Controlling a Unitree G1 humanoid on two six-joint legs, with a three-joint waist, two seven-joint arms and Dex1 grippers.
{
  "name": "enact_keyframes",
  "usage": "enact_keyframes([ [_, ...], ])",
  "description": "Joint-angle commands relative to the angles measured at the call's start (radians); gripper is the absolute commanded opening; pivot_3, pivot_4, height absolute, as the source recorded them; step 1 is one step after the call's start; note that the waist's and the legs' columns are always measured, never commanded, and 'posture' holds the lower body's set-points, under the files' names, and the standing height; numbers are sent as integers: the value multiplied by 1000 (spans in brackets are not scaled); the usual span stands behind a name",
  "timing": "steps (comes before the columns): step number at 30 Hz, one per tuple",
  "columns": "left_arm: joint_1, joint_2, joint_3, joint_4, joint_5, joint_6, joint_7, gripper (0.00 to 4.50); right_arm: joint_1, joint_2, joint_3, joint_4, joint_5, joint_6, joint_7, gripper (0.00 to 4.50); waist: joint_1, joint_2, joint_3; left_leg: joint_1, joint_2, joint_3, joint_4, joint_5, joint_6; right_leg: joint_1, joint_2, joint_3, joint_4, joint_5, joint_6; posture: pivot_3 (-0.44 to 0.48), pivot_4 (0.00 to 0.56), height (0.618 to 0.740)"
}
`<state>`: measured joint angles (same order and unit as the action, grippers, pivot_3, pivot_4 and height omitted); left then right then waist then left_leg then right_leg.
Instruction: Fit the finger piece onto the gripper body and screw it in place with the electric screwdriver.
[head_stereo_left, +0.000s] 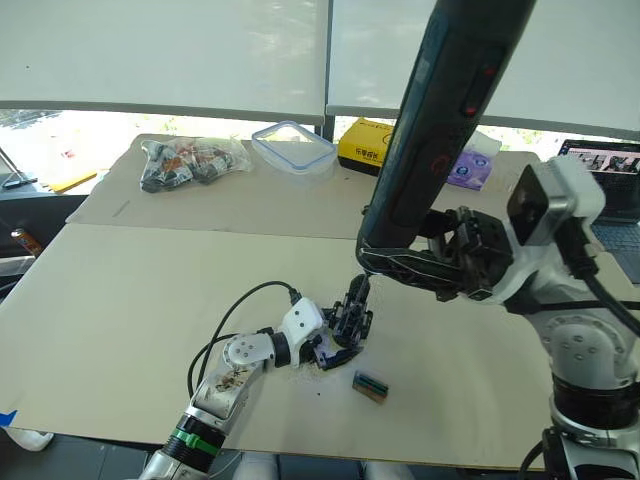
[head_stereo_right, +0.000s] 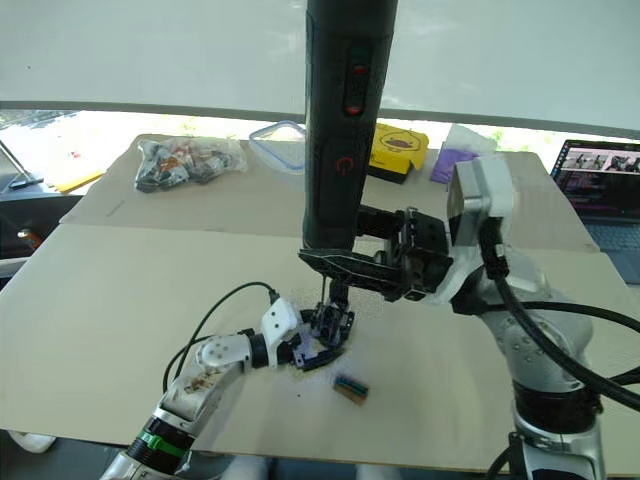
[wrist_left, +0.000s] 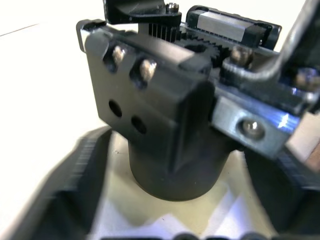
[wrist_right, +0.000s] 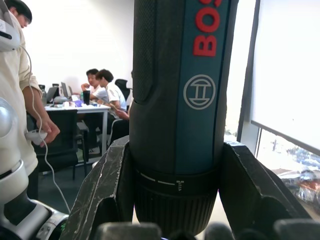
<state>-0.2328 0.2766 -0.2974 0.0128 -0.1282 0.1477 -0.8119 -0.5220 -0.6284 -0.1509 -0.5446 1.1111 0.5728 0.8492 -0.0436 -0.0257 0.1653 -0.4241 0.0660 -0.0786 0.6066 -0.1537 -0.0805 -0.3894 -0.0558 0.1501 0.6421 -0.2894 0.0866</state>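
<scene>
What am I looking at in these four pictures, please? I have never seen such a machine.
This is a humanoid robot with two arms, working at a table covered in tan board. Two pictures look down from its head; the other two come from cameras on its wrists.

The right end effector is shut on a long black pen-shaped electric screwdriver, held upright; the right wrist view shows it close up. Its thin metal bit points down at a small chunky black gripper body, which the left end effector is letting go of on the table. The left wrist view shows that part from very near.

Beside it lies a small flat green-and-tan block. Further back are a clear plastic box, a yellow packet and a laptop.
</scene>
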Motion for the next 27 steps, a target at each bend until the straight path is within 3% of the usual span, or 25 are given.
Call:
enact_keyframes([
  [1, 45, 47, 21, -15, -7, -1, -15, 4477, -25, -119, -128, 34, 90, 59, 18, 1956, -1, 0, 0, 0, 0, 0, 0, 0, 0, 0, 0, 0, 0, 0, 0, 0, 150, 740],
  [8, 174, 202, 199, -178, -176, 30, -101, 4477, 74, -495, -223, 308, -14, 213, 257, 1956, -7, 0, 2, 0, 1, 1, -6, 0, 0, -3, 0, 1, 0, -2, -2, 0, 150, 740],
  [13, 281, 364, 353, -232, -336, -1, -299, 4477, 171, -704, -62, 536, -312, 163, 406, 1956, -4, 1, 4, -3, 0, 2, -7, 0, 0, -10, -1, 1, 0, -3, -2, 0, 150, 740],
  [21, 323, 496, 515, -218, -438, -19, -437, 4477, 73, -672, 284, 791, -710, 77, 462, 1956, -12, 11, 16, -8, 0, 6, -7, 0, 0, -17, -3, 2, 0, -2, -3, 0, 150, 740],
  [27, 304, 549, 567, -187, -440, 5, -450, 4477, 10, -596, 374, 891, -838, 52, 504, 1956, -22, 13, 19, -10, 0, 6, -9, 0, 0, -19, -3, 2, 0, 1, 4, 0, 150, 740],
])
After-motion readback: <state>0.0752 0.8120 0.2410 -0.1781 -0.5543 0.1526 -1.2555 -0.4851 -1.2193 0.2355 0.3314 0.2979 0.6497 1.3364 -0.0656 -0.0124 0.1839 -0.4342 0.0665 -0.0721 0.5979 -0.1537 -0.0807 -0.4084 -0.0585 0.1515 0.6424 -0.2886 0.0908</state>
